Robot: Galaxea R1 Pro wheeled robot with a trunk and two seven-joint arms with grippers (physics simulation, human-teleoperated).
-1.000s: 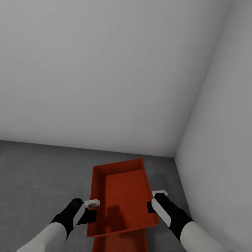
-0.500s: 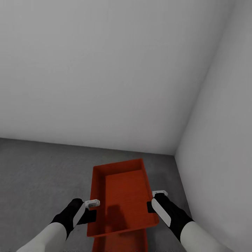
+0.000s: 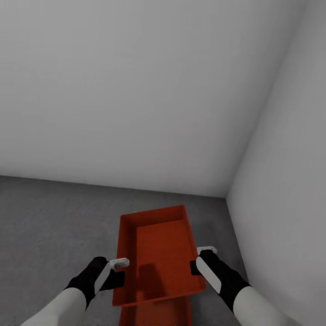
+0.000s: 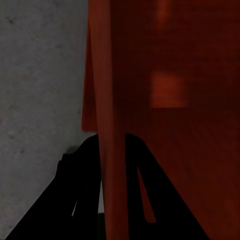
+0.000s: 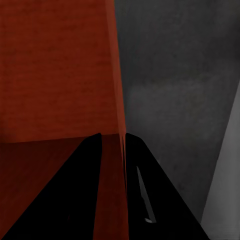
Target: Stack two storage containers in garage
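At 6 o'clock in the head view, garage corner: left gripper (image 3: 118, 271) clamped over the left wall of the upper storage container (image 3: 156, 256); right gripper (image 3: 195, 260) clamped over its right wall. Upper container held above the lower storage container (image 3: 156, 313), at 6 o'clock beneath it. Concrete floor (image 3: 50, 226) around; grey-white walls (image 3: 136, 90) at 12 and 3 o'clock.

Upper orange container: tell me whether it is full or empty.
Empty: the upper container shows only its bare ribbed bottom, with a shadow across it.
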